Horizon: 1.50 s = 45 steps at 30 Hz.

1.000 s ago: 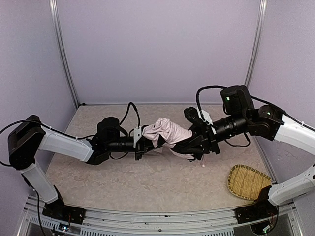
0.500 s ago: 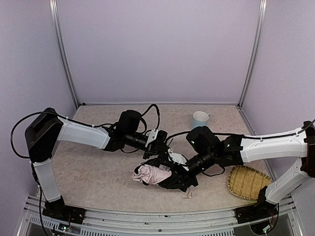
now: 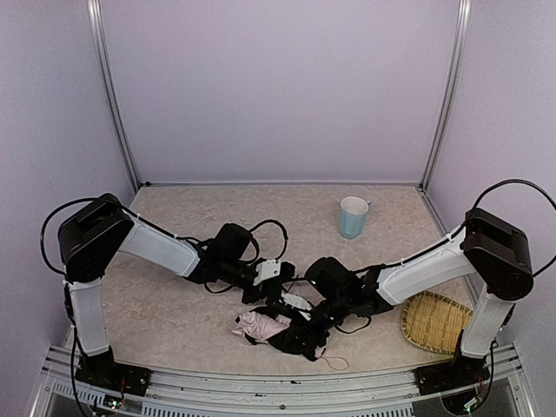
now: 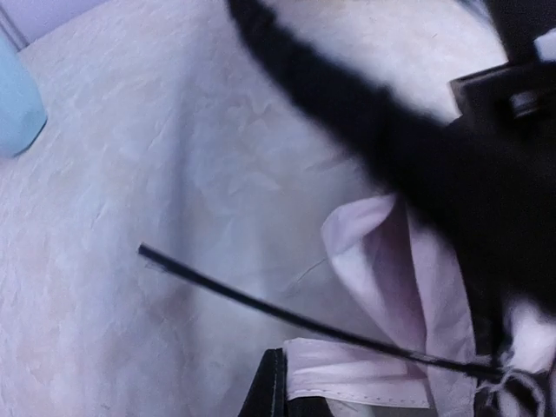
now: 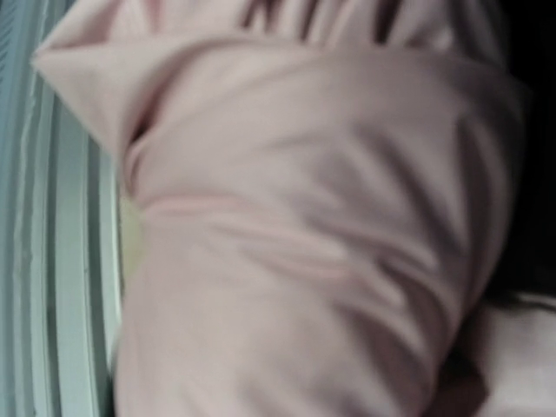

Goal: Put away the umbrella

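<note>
Containers first: we see a light-blue cup (image 3: pixel 353 217) standing upright toward the back right of the table (image 3: pixel 165 304), and we cannot see what its inside holds. A woven bamboo tray (image 3: pixel 432 320) lies flat at the near right corner. The umbrella (image 3: pixel 265 327) is in neither of them. It lies on the table near the front edge, well apart from the cup. It is collapsed and crumpled, with a bunch of pale pink fabric on the left, black lining on the right, and a thin pink strap trailing toward the front edge. In the left wrist view one thin black rib (image 4: pixel 261 304) sticks out over the table. The left gripper (image 3: pixel 280 282) hangs just above the heap with its jaws closed together, and we cannot tell if anything is pinched. The right gripper (image 3: pixel 301 320) is down in the black part. Pink cloth fills its camera, and it stands partly open, most likely gripping the fabric.
</note>
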Motion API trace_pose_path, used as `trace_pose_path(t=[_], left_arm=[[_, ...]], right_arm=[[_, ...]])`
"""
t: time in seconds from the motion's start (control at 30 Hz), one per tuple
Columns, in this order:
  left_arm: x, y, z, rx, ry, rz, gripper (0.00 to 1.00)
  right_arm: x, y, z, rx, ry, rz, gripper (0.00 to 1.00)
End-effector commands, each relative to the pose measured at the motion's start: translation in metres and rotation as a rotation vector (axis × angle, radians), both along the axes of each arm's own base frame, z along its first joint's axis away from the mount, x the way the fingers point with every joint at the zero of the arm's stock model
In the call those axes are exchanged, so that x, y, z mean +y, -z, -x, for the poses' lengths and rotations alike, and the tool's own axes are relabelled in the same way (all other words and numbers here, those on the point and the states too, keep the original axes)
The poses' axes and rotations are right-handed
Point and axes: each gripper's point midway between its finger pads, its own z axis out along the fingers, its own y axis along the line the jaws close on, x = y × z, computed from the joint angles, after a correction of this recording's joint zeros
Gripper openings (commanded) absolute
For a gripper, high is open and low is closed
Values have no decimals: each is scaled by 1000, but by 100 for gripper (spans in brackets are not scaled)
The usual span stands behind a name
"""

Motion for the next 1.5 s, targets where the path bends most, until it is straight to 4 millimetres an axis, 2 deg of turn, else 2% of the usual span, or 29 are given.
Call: trace_pose_path(t=[0.0,0.07,0.2,0.27,0.33,0.4,0.47,0.5,0.57,0.6,0.63,0.67,0.7,0.73,0.77,0.83,0.93,1.07,1.23,1.33,1.4,1.47], left_arm=[[13,-70,-131,-339,-459,110,14],[23,-71,-149,-341,-554,98,20],[44,-87,-172,-322,-688,119,39],[56,-101,-173,-314,-742,128,42],[70,-130,-159,-281,-797,190,42],[81,-148,-128,-223,-790,261,40],[85,-165,-81,-188,-724,341,37],[81,-173,-54,-187,-659,375,36],[65,-176,16,-198,-466,399,36],[61,-167,48,-199,-379,387,38],[55,-167,74,-206,-295,394,42],[53,-158,96,-199,-226,375,47],[52,-144,113,-185,-174,340,55],[53,-129,124,-171,-147,297,65],[54,-114,129,-158,-137,247,70],[56,-90,130,-140,-146,168,74],[52,-73,136,-133,-95,117,76],[35,-54,148,-174,-9,84,77],[12,-28,145,-194,19,30,77],[5,0,151,-131,62,-47,76],[4,21,153,-100,72,-119,73],[7,42,155,-90,82,-213,68]], right_arm=[[-45,41,65,314,-85,214,0],[-48,46,58,310,-49,241,0],[-54,55,47,316,2,280,0],[-57,57,44,321,20,285,0],[-59,59,40,332,40,288,0],[-61,58,37,346,56,284,0],[-61,57,35,361,61,274,0],[-62,57,34,375,63,271,0],[-64,58,34,397,66,279,0],[-65,60,33,403,71,287,0],[-66,61,32,409,74,292,0],[-67,62,32,415,75,295,0],[-67,61,31,418,74,295,0],[-67,61,31,418,74,292,0],[-68,60,31,424,74,292,0],[-68,59,30,433,68,287,0],[-71,58,28,446,55,294,0],[-72,59,20,435,41,306,0],[-70,59,14,396,25,317,0],[-68,56,9,367,27,308,0],[-62,49,2,340,36,279,5],[-55,39,-7,296,44,248,15]])
